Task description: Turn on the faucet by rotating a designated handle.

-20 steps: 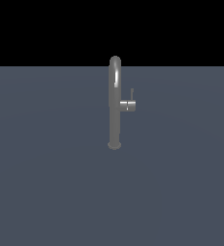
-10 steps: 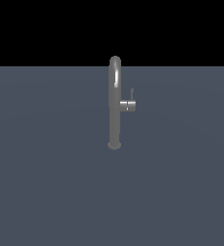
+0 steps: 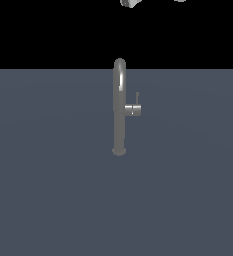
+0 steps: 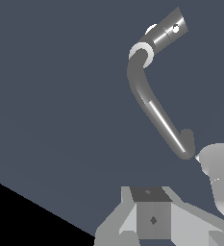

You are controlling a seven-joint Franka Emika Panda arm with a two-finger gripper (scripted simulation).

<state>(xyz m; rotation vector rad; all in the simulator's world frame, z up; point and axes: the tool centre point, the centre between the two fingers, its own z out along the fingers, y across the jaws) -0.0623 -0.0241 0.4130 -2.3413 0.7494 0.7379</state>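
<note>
The faucet is seen upright near the middle of the grey tabletop in the exterior view, its small round base resting on the surface and its arched top reaching just above the far edge. The handle is noted as a short stub projecting from the pipe toward the exterior view's right, about halfway up, with its thin lever rod standing upright from the stub.

Only a small pale part of the arm is observed at the top edge of the exterior view, high above the faucet and well apart from it.

In the wrist view the faucet is seen from above, with the handle beside its base. The gripper is only partly shown; whether the fingers are wide or narrow cannot be told. Nothing is seen held.
</note>
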